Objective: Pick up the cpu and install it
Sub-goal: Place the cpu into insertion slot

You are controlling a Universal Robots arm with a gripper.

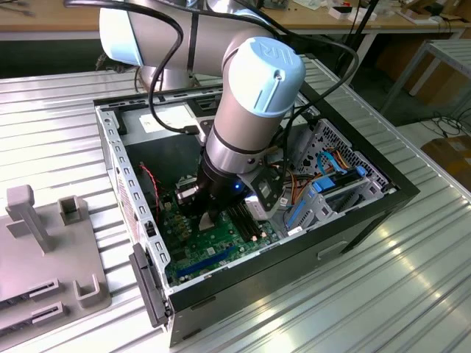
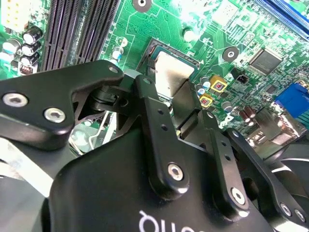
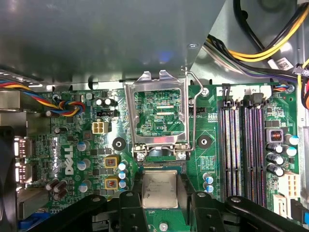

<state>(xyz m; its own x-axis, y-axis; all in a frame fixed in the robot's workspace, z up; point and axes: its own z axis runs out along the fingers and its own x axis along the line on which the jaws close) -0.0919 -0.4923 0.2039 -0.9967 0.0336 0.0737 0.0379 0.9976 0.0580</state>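
Jaws clamped on cpu (image 3: 160,189), socket (image 3: 163,166) just beneath them; any tilt or offset at seating risks bent contacts.

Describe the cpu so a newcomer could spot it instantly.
Inside the open computer case lies a green motherboard. Next to its flipped-open metal socket frame, the gripper clamps the cpu. It is the only plain silver-grey square plate; neighbouring memory slots are long and dark.
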